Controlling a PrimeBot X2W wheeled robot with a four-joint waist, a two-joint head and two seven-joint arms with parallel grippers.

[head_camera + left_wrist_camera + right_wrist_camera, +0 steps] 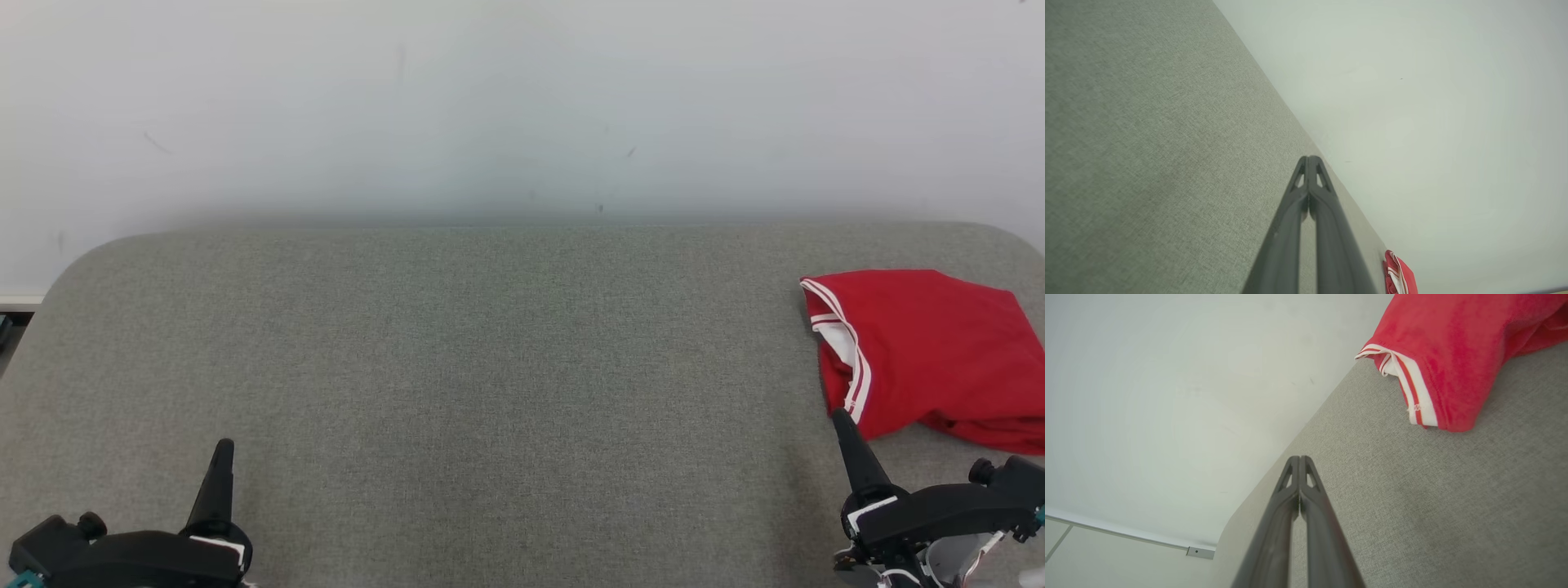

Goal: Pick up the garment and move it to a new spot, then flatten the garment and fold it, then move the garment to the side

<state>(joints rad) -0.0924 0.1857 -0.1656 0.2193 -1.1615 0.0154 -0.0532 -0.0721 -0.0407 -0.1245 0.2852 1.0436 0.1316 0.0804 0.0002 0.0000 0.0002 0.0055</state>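
A red garment (pixel 931 351) with white striped trim lies bunched at the right end of the grey fabric table (pixel 490 367). It also appears in the right wrist view as the garment (pixel 1453 347) at top right, and as a small piece of the garment (pixel 1398 273) in the left wrist view. My right gripper (pixel 839 418) is shut and empty, its tip just short of the garment's near hem. At the lower left my left gripper (pixel 223 447) is shut and empty, far from the cloth. Both pairs of fingers press together in the wrist views, the left gripper (pixel 1309 158) and the right gripper (pixel 1299 458).
A pale wall (pixel 522 106) rises right behind the table's far edge. The table has rounded corners; its left corner (pixel 73 261) drops to a strip of floor. Broad bare fabric stretches between the two grippers.
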